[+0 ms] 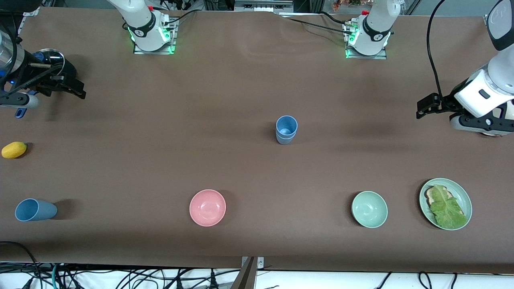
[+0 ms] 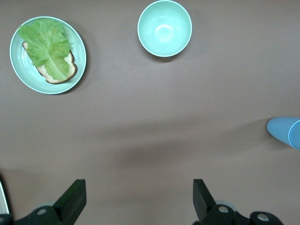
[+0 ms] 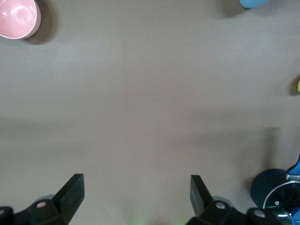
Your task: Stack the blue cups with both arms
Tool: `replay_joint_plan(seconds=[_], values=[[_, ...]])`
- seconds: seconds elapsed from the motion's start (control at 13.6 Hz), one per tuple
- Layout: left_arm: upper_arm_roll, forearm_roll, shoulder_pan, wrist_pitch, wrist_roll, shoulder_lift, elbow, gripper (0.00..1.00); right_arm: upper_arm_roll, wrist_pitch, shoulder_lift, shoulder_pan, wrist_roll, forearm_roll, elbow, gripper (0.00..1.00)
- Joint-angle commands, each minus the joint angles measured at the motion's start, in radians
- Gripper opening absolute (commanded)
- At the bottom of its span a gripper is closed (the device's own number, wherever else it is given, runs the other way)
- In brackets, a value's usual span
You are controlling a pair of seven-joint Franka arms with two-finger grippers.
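Standing upright near the middle of the brown table (image 1: 241,88), two blue cups (image 1: 286,129) are nested one inside the other, mouths up, the inner one's rim just above the outer's. A third blue cup (image 1: 35,210) lies on its side toward the right arm's end, nearer the front camera than the stack, its long axis along the table's length and its mouth toward the table's end.

Both bowls hold nothing: the pink bowl (image 1: 207,207) and the mint-green bowl (image 1: 369,209) sit nearer the camera than the stack. Beside the green bowl, toward the left arm's end, a pale green plate (image 1: 466,200) carries a slice of bread (image 1: 431,195) under a lettuce leaf (image 1: 447,208). A yellow lemon (image 1: 14,149) rests near the lying cup.

Neither gripper holds anything. The left gripper (image 2: 139,199) waits over bare table at its arm's end, fingers wide apart. The right gripper (image 3: 137,194) waits likewise, fingers spread, beside a black pot (image 1: 50,66).
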Motion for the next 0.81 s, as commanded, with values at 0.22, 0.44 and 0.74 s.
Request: replay_joint_plan(seconds=[0.22,0.44,0.74], values=[[0.003,-0.018,0.008,-0.022,0.019,0.014,0.034,1.0,0.033,0.02,-0.016,-0.002,0.022,0.006,-0.021,1.0],[0.005,-0.018,0.01,-0.022,0.022,0.014,0.034,1.0,0.033,0.024,-0.015,-0.003,0.021,0.006,-0.021,1.0],[0.005,-0.018,0.017,-0.019,0.024,0.014,0.034,1.0,0.031,0.023,-0.01,-0.003,0.021,0.007,-0.02,1.0]])
